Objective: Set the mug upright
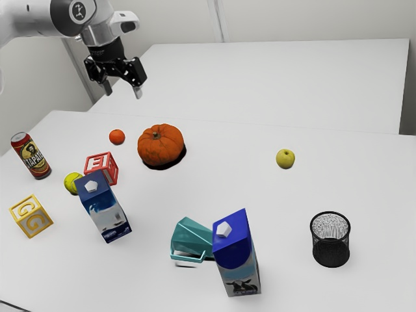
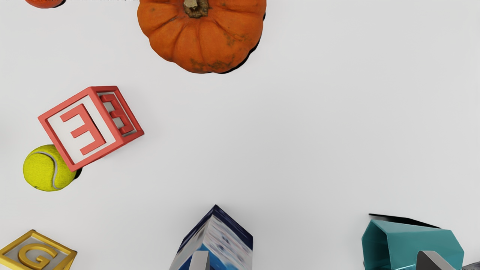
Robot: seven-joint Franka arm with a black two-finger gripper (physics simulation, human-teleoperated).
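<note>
Our mug (image 1: 190, 238) lies sideways, on the surface, well away from the far edge; righting is left; our claw (image 1: 123, 94) is spread, empty.

A smooth white surface (image 1: 156, 286) spreads across the foreground under pale, even light, a faint straight line marking its far side. Beyond it lies a broad white panel (image 1: 286, 78) with straight edges, its top edge running nearly level in the exterior view. Plain off-white walls (image 1: 312, 19) rise behind, broken by a narrow upright strip (image 1: 218, 19), while a slanting band (image 1: 79, 71) crosses the grayer wall at the exterior view's left. A shaded strip (image 1: 409, 97) borders the panel at the exterior view's right. Seen from above, the surface is matte, light gray-white and unpatterned.
</note>
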